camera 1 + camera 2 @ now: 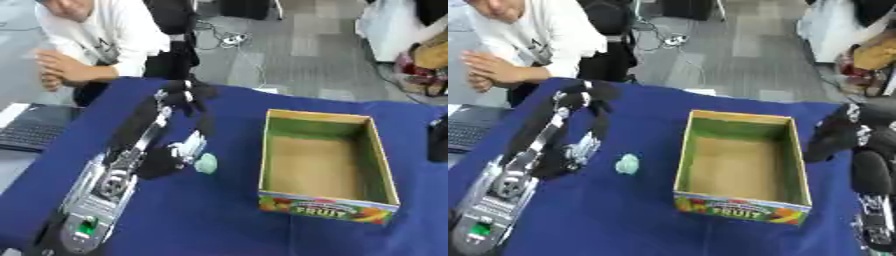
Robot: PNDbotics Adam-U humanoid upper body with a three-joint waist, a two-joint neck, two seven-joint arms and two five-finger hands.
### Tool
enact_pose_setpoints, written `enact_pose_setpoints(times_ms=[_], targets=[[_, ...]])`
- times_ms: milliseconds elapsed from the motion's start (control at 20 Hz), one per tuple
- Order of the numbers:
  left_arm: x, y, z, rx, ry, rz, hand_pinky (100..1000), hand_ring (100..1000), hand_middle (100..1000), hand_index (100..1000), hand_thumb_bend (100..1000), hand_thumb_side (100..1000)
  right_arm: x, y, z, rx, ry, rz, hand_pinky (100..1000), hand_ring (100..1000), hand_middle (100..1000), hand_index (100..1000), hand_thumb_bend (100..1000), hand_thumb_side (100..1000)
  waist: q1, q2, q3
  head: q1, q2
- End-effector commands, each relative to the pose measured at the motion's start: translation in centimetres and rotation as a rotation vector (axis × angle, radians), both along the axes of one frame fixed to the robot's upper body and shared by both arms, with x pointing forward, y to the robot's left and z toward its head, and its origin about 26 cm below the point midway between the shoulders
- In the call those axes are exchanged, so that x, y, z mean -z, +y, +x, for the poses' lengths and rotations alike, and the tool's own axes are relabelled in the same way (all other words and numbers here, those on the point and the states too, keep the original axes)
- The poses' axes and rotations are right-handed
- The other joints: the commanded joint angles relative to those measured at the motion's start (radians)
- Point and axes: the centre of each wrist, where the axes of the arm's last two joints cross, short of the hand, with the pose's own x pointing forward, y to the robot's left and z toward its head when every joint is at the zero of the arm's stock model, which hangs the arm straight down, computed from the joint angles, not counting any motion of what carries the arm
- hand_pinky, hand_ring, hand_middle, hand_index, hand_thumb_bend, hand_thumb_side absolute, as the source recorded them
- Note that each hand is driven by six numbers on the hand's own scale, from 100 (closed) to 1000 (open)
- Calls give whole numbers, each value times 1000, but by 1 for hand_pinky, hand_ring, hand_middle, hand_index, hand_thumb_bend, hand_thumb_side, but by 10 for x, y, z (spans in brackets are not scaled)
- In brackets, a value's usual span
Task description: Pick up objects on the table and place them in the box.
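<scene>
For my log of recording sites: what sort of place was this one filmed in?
Most likely an office or lab workspace. A blue-covered table stands on grey carpet tiles, with a power strip and cables on the floor and a laptop at the table's left edge.

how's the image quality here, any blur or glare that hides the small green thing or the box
Left eye view: soft all over, the pale green object a blurred blob beside the left hand. Right eye view: equally soft, but the object stands clear of the hand. No glare in either; the box is evenly lit, its "FRUIT" label readable.
</scene>
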Motion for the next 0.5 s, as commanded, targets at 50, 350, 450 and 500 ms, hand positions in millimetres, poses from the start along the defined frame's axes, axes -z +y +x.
enact_pose_setpoints(times_ms=[50,350,450,500], targets=[[-13,9,8,-78,46,161,479,585,776,850,291,935,-4,-1,0,0,-14,-18,106,257,380,472,100,913,3,-13,-2,13,9],[-17,23,24,-155,188,352,558,619,794,851,287,941,-4,0,0,-6,-13,-26,104,255,377,470,100,915,7,-11,-8,9,5],[-16,27,28,-167,224,387,567,623,796,855,248,950,-4,1,0,-10,-11,-28,104,254,377,469,100,916,8,-9,-10,7,1],[-16,29,30,-167,237,393,569,621,794,850,254,939,-4,1,-1,-13,-11,-27,104,254,377,468,100,916,9,-9,-11,6,-2]])
